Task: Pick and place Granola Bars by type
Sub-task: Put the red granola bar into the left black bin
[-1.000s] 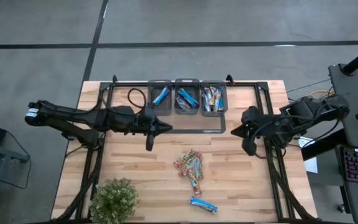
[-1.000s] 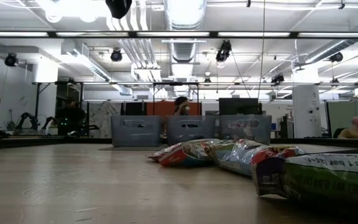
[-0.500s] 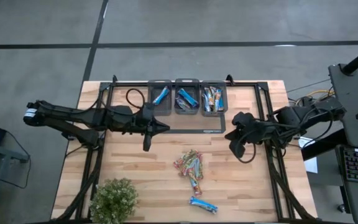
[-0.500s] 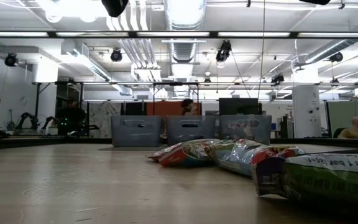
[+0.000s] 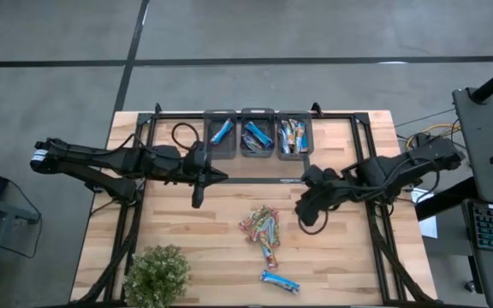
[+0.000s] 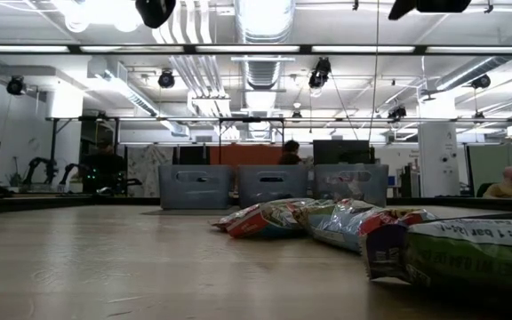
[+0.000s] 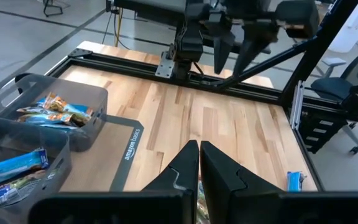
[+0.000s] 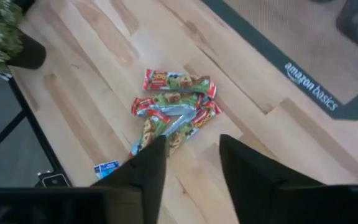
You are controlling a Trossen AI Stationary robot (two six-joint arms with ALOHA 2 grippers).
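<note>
Your butcher-block table (image 5: 187, 248) carries a black frame, a dark mat printed "amazonbasics" (image 8: 311, 86), and three grey bins (image 5: 258, 133) in a row at its far edge. Beyond it, the low view looks across the wood into a workshop hall with ceiling ducts, hanging lamps and a seated person (image 6: 508, 181) at the far right.

Your right gripper (image 8: 191, 165) hangs above the table with its fingers parted and nothing between them; the pile of multicoloured granola bars (image 5: 262, 227) lies just ahead of and below its tips, untouched. A lone blue bar (image 5: 279, 281) rests well apart from that gripper, toward the near edge, and the potted plant (image 5: 157, 274) stands farther still, at the near left corner.

Your left gripper (image 7: 199, 163) hovers closed and empty, fingers pressed together; the bins sit just beside it at the far edge, the left one holding a blue bar (image 5: 222, 131), the middle one blue-wrapped bars, the right one multicoloured bars (image 5: 293, 136).

In the low view both arms are cut off at the top edge, and the nearest green wrapper (image 6: 478, 253) is cropped at the right. You cannot count the bars within the pile, since they overlap.
</note>
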